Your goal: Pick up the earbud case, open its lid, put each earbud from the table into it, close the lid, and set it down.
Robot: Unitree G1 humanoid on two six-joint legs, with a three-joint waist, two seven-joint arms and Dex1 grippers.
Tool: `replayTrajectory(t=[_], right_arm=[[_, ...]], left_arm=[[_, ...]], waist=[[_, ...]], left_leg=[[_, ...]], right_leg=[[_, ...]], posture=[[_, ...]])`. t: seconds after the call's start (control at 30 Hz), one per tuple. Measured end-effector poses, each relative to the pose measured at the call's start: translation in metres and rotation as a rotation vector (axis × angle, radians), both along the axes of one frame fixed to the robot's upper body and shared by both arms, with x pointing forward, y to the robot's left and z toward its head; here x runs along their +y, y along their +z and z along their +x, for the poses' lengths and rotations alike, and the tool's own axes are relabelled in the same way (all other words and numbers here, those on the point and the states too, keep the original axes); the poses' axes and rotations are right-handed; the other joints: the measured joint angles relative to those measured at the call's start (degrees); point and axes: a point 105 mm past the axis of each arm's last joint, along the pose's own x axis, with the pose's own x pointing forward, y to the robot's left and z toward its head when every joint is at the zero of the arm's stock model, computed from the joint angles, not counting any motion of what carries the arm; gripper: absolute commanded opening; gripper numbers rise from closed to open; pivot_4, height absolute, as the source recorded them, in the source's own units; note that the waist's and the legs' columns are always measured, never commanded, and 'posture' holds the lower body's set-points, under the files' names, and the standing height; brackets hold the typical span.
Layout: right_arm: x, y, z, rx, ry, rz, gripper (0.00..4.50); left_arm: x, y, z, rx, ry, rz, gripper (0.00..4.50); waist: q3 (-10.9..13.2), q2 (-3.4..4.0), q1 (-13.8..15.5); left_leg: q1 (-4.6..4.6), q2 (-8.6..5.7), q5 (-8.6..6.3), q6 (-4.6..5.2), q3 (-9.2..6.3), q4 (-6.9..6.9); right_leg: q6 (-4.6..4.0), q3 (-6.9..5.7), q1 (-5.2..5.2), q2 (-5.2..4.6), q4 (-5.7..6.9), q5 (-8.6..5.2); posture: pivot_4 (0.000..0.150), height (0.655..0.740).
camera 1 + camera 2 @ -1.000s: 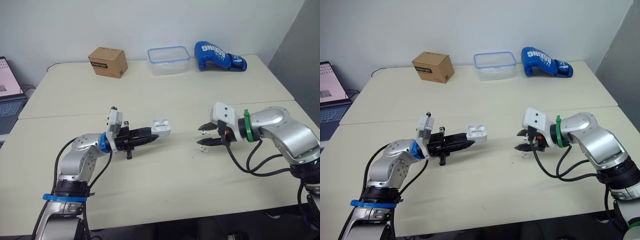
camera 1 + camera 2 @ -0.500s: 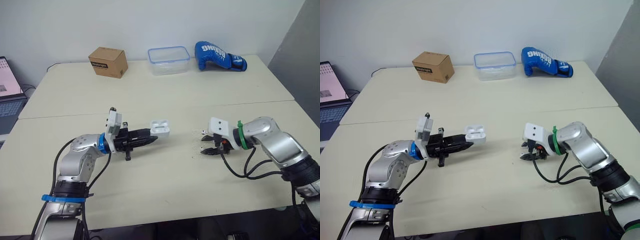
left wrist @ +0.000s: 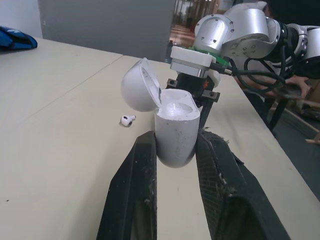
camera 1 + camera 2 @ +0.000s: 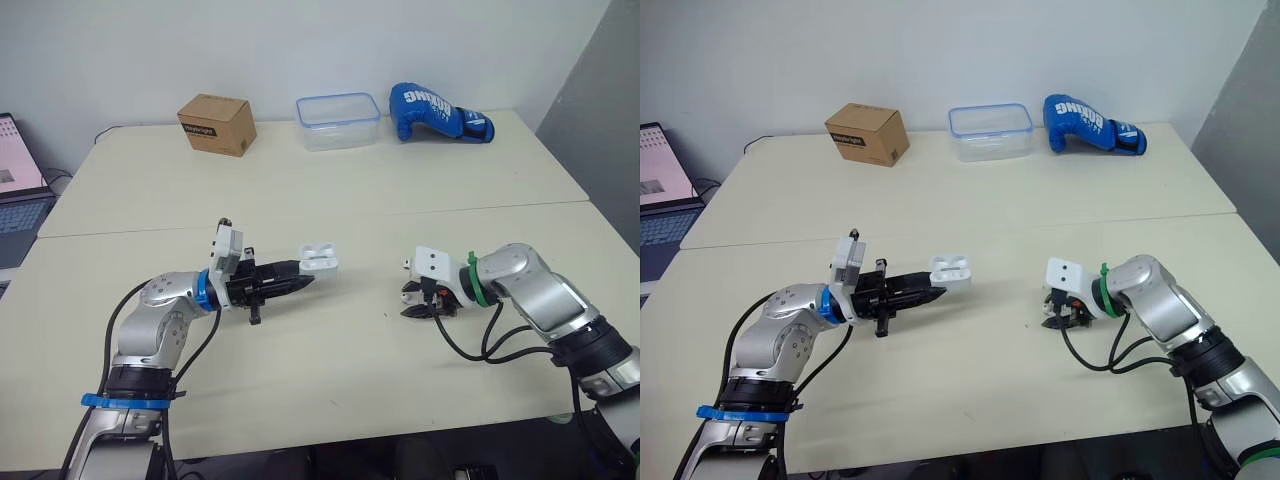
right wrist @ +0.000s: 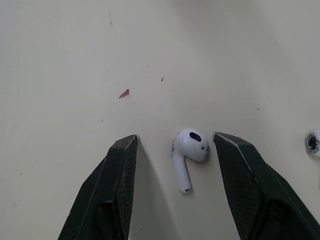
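Left fingers [image 3: 131, 200] clamped the open-lidded earbud case [image 3: 174, 135]; right fingers [image 5: 107, 190] stood spread, straddling one earbud [image 5: 190, 147] on the surface [image 5: 60, 60].

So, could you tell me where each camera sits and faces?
Eye views: on the head, forward and down over the table; both arms show.
Left wrist: along the left gripper, shut on the open earbud case, toward the right arm.
Right wrist: down at the table; right gripper open around an earbud.
Shared: eyes and left wrist both show the case.
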Motion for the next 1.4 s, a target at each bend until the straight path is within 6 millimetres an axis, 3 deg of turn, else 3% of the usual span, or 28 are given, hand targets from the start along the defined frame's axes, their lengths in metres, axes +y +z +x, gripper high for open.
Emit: replayTrajectory(t=[0.03, 0.13, 0.23, 0.5, 0.6, 0.8, 1.07, 1.4], right_arm=[[0.0, 0.0, 0.0, -0.001, 0.0, -0.001, 2.48], [0.001, 0.0, 0.0, 0.001, 0.0, 0.001, 1.91], [0.002, -0.001, 0.0, 0.002, 0.004, 0.006, 0.86], [0.002, -0.001, 0.0, 0.004, 0.005, 0.004, 0.86], [0.002, -0.001, 0.0, 0.006, 0.006, 0.003, 0.43], [0.0, 0.0, 0.0, -0.005, 0.019, -0.009, 0.42], [-0.042, 0.008, 0.001, -0.031, 0.055, -0.188, 0.42], [-0.056, 0.004, -0.019, 0.033, 0.141, -0.238, 0.42]], left_arm=[[0.0, 0.0, 0.0, 0.001, 0.001, 0.0, 0.75], [0.0, 0.0, 0.0, 0.008, 0.001, 0.001, 0.75], [0.0, 0.0, 0.0, 0.012, 0.002, 0.001, 0.75], [-0.002, 0.001, -0.001, 0.005, 0.002, 0.004, 0.75], [-0.003, 0.002, -0.001, 0.006, 0.004, 0.005, 0.75], [-0.003, 0.002, -0.002, 0.007, 0.003, 0.006, 0.75], [-0.003, 0.0, -0.002, -0.008, 0.0, 0.009, 0.75], [-0.005, -0.006, -0.001, 0.004, -0.006, 0.001, 0.75]], waist=[[0.0, 0.0, 0.0], [0.0, 0.0, 0.0], [0.0, 0.0, 0.0], [0.0, 0.0, 0.0], [0.0, 0.0, 0.0], [0.0, 0.0, 0.0], [0.0, 0.0, 0.1], [0.0, 0.0, 0.1]], left_leg=[[0.0, 0.0, 0.0, 0.0, 0.0, 0.0], [0.01, 0.0, 0.0, 0.0, 0.0, 0.0], [0.01, 0.0, 0.0, 0.0, 0.0, 0.0], [0.01, 0.0, 0.0, 0.0, -0.01, 0.0], [0.01, -0.01, 0.0, 0.0, -0.01, 0.01], [0.01, -0.02, 0.0, 0.0, -0.01, 0.01], [0.01, -0.01, 0.0, 0.0, 0.02, 0.01], [0.01, -0.01, 0.0, 0.0, 0.03, 0.0]], right_leg=[[0.0, 0.0, 0.0, 0.0, 0.0, 0.0], [0.0, 0.0, 0.01, 0.0, 0.0, 0.0], [0.0, 0.0, 0.01, 0.0, 0.01, 0.0], [0.0, 0.0, 0.02, 0.0, 0.0, 0.0], [0.0, 0.0, 0.02, 0.0, 0.0, 0.0], [0.0, 0.0, 0.02, 0.0, 0.0, 0.0], [0.0, -0.01, 0.02, -0.01, -0.01, 0.0], [0.0, 0.0, 0.02, -0.02, -0.01, 0.0]], posture=[[0.15, 0.7307], [0.15, 0.7307], [0.15, 0.7307], [0.15, 0.7307], [0.15, 0.7307], [0.15, 0.7307], [0.15, 0.7307], [0.15, 0.7307]])
